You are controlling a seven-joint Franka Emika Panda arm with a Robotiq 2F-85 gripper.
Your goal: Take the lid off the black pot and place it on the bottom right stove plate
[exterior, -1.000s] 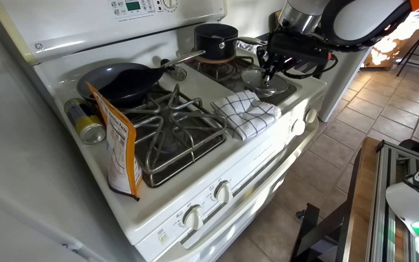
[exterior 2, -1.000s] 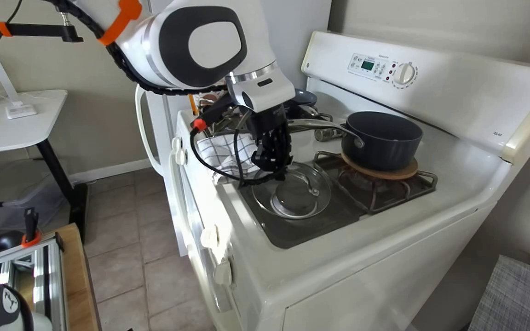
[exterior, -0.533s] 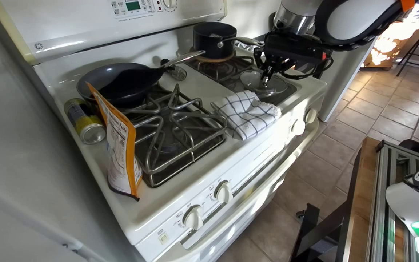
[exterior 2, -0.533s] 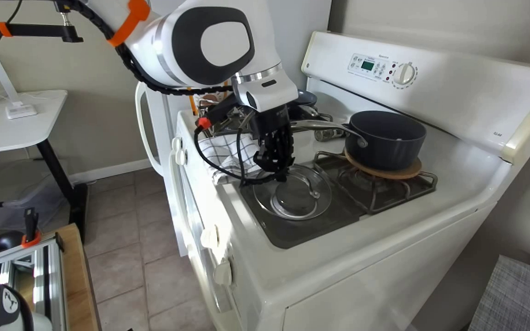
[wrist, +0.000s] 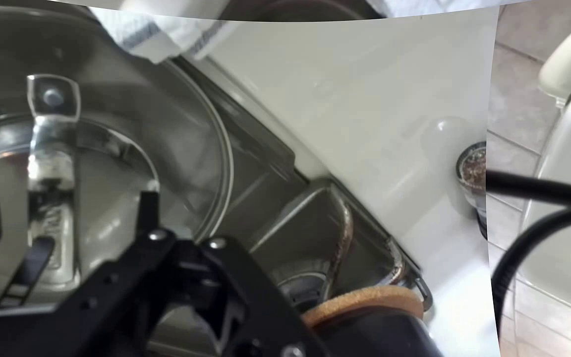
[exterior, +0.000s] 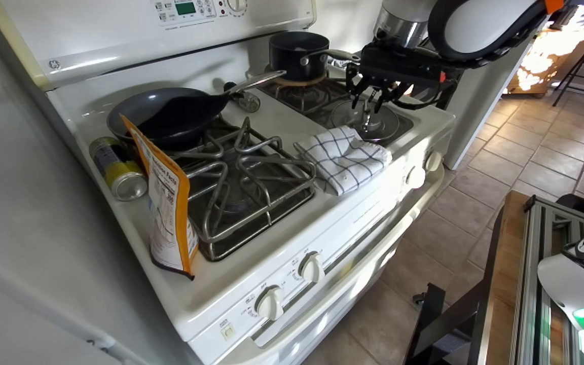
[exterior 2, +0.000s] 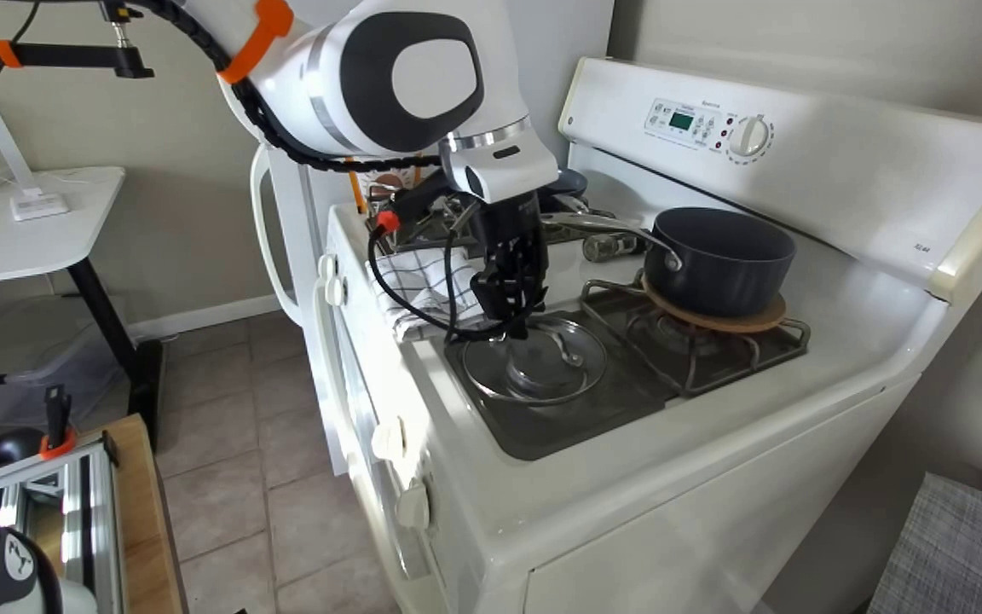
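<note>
Jaws, one pair, on my gripper (wrist: 67,213): spread wide, holding nothing.

Stock on the white stove (exterior 2: 653,503), left to right:
– Can (exterior: 118,168), one, yellow and grey, on its side.
– Frying pan (exterior: 165,114), one, wide and dark, back left.
– Pouch (exterior: 170,213), one, orange-edged, upright.
– Glass jar (exterior: 249,102), one, dark-capped, lying near the pan.
– Front left grate (exterior: 261,209), one.
– Black pot (exterior: 299,58), one, uncovered, on one round tan mat (exterior: 299,82), back right.
– Checked towel (exterior: 345,157), one, bunched near the front edge.
– Lid (exterior: 357,121), one, glass, metal-rimmed, lying on the bottom right stove plate (exterior 2: 542,439), just beside the towel.
– Front knobs (exterior: 312,267), four, seen in both exterior views.

By view: the can appears in an exterior view only; likewise, in an exterior view only, one white desk (exterior 2: 22,213). The wrist view crops the lid at its left edge but lays out the strap handle (wrist: 52,163) plainly.

Jaws, detail: in the wrist view my two fingers (wrist: 147,213) stand either side of that handle, apart from it, the narrower gap at picture left. Whether a fingertip touches the glass, I cannot tell.
</note>
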